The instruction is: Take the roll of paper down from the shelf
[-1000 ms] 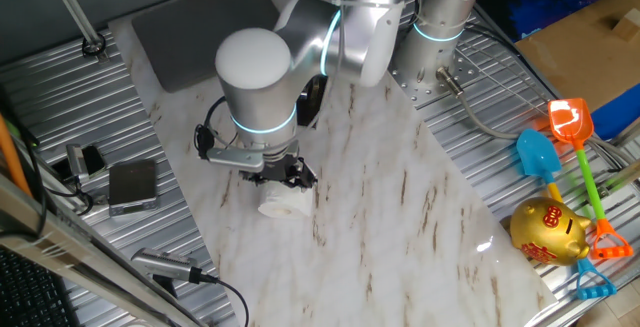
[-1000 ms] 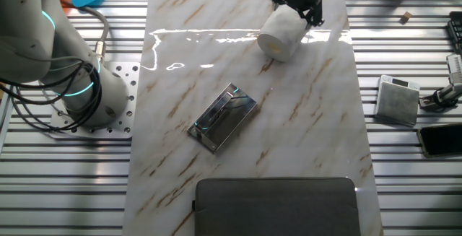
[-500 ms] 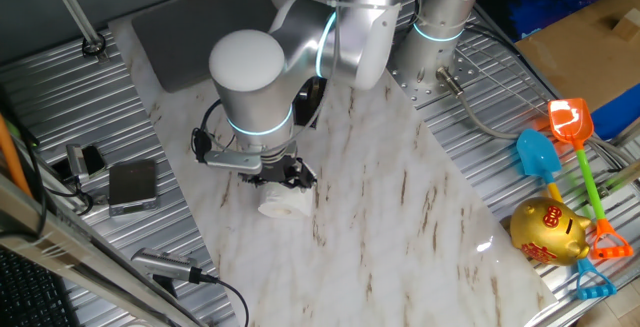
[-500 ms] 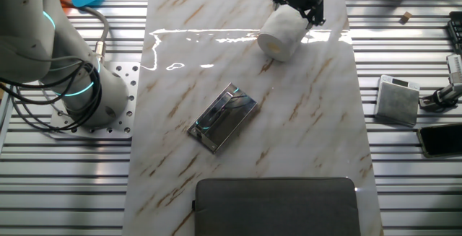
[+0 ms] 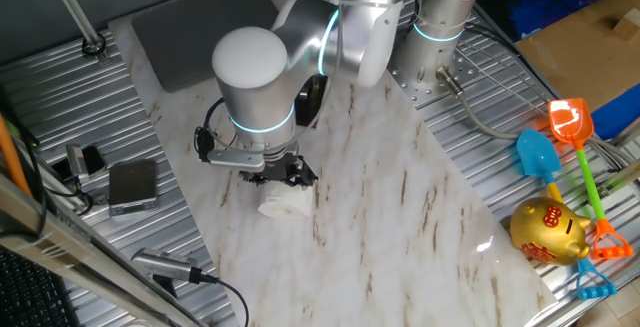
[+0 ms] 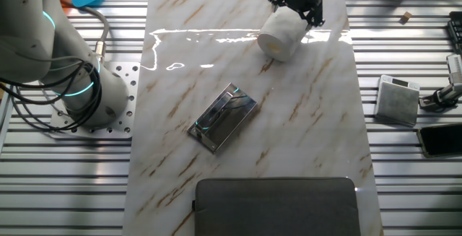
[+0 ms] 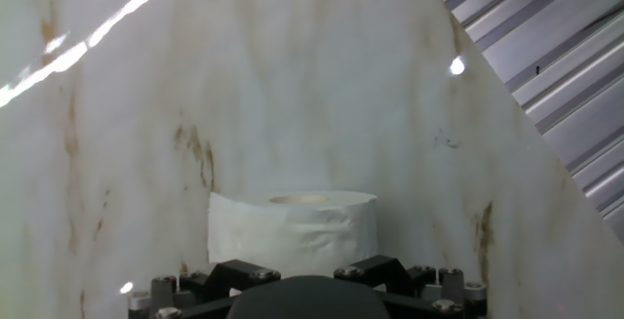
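The white roll of paper point(image 6: 280, 34) lies on the marble tabletop near its far end, apart from the shelf point(image 6: 222, 118), a small shiny black rectangular stand lying flat at mid-table. My gripper point(image 6: 301, 1) is right at the roll's far end, touching or nearly touching it. In one fixed view the roll point(image 5: 282, 204) pokes out just below the gripper point(image 5: 281, 176). In the hand view the roll point(image 7: 292, 226) fills the space directly ahead, hollow core showing; the black fingers point(image 7: 239, 275) overlap its lower edge, and their tips are hidden.
A large grey mat point(image 6: 278, 206) lies at one end of the marble top point(image 6: 173, 55). Small grey boxes point(image 6: 396, 99) and cables sit on the ribbed metal beside it. Toy shovels point(image 5: 560, 137) and a gold piggy bank point(image 5: 548, 231) lie at the other side.
The arm's upper body swayed slightly left and back. The gripper and the roll stay where they were.
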{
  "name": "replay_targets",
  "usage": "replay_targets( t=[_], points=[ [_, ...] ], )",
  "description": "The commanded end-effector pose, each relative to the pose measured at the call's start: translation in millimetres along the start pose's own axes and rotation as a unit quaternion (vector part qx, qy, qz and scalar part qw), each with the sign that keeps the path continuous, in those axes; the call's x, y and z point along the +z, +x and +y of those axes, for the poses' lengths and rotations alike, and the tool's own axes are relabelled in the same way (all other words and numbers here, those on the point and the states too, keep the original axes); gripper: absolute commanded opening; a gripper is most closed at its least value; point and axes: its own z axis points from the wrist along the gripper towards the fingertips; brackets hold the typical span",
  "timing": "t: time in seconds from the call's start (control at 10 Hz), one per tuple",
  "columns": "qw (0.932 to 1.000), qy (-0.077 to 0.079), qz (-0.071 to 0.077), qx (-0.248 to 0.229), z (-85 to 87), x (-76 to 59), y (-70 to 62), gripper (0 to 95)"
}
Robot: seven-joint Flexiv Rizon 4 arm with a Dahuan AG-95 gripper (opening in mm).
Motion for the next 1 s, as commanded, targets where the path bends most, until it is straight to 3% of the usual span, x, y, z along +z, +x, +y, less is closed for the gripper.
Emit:
replay_targets(
  t=[0.1, 0.5, 0.7, 1.0],
  points=[
    [1.0, 0.002, -0.004, 0.004, -0.9, 3.5, 2.4, 95.0],
    [0.9999, 0.001, -0.006, 0.011, -1.9, 17.6, 5.3, 95.0],
    [0.9998, -0.006, -0.014, 0.011, -2.3, 21.2, 5.7, 95.0],
    [0.9996, -0.011, -0.023, 0.016, -2.1, 22.1, 4.3, 38.0]
  ],
)
